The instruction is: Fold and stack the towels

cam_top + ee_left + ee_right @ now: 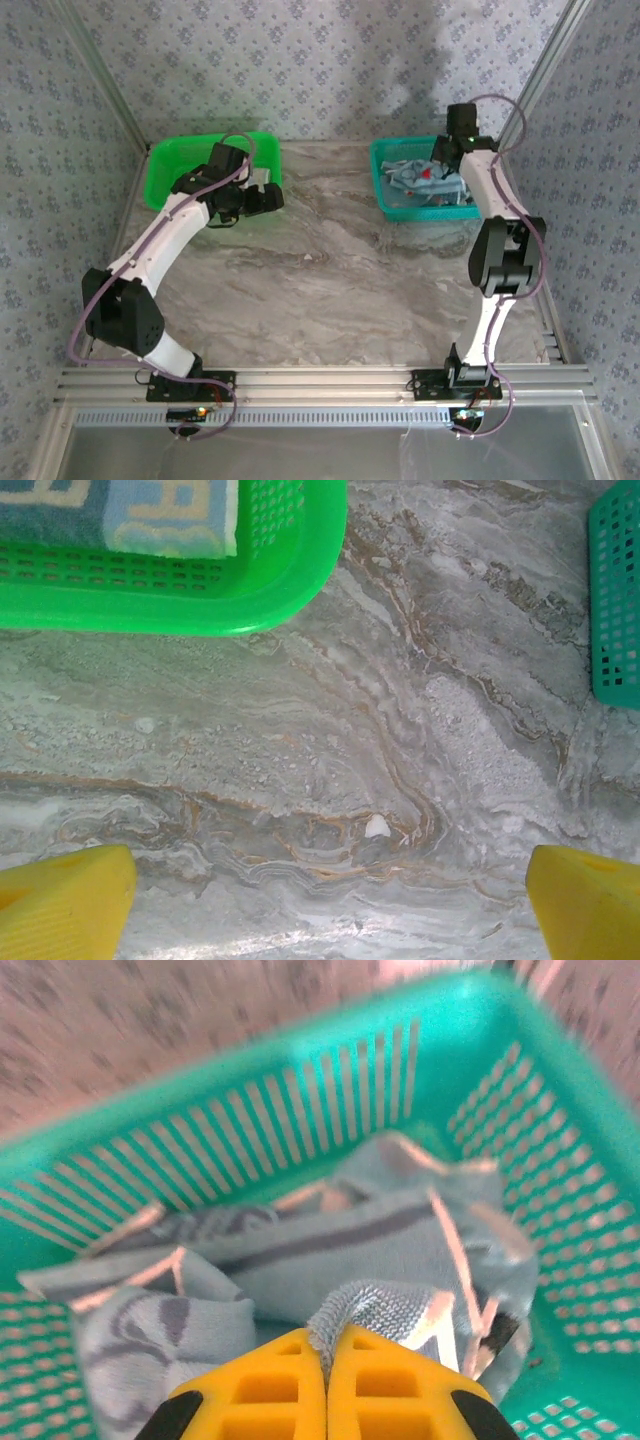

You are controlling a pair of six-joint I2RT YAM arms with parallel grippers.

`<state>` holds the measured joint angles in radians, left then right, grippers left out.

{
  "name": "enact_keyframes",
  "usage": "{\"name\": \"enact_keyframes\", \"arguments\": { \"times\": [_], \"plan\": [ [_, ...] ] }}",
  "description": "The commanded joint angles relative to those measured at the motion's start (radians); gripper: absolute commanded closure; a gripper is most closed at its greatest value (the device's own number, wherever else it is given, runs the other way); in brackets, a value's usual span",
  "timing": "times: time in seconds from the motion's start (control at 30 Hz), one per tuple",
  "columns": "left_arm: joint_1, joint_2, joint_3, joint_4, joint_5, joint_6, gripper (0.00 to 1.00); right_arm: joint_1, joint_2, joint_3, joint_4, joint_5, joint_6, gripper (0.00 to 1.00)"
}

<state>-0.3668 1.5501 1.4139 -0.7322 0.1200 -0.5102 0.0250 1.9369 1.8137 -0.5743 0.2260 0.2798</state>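
While the desk (400, 730) stretched beneath the wide-spread left claw (325, 900), the teal basket (250, 1110) surrounded the right claw (326, 1360), which pinched a raised fold of the light blue towel (380, 1250) at its tips. Soft and limp, the towel would probably drape, so an edge looked like the better hold.

light: bright, even | shadows: soft, faint | blur: right wrist view edges
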Motion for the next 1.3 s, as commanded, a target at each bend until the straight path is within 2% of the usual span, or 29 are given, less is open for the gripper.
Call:
{"name": "enact_keyframes", "arguments": {
  "times": [0.0,0.17,0.37,0.67,0.87,1.0,1.17,1.27],
  "plan": [
    [-0.004,-0.012,-0.009,0.039,0.026,-0.005,0.01,0.048,-0.113,0.068,-0.022,0.047,-0.042,1.0],
    [-0.004,-0.01,-0.012,0.048,0.028,0.008,0.0,0.147,-0.204,0.169,-0.068,0.052,-0.103,1.0],
    [0.006,-0.026,-0.035,0.08,0.035,0.019,0.0,0.293,-0.27,0.278,-0.084,-0.011,-0.122,1.0],
    [0.051,-0.095,-0.091,0.094,0.034,0.021,0.0,0.563,-0.311,0.273,0.011,-0.089,-0.07,1.0],
    [0.089,-0.165,-0.135,0.084,0.02,0.019,0.0,0.677,-0.318,0.192,0.091,-0.154,0.041,1.0],
    [0.126,-0.216,-0.156,0.066,-0.007,0.008,0.0,0.758,-0.335,0.164,0.107,-0.089,0.049,1.0],
    [0.15,-0.278,-0.19,0.067,-0.036,0.009,0.0,0.766,-0.387,0.001,0.161,-0.078,0.123,1.0],
    [0.155,-0.279,-0.199,0.06,-0.024,0.015,0.0,0.727,-0.395,-0.133,0.178,-0.125,0.207,1.0]
  ]
}}
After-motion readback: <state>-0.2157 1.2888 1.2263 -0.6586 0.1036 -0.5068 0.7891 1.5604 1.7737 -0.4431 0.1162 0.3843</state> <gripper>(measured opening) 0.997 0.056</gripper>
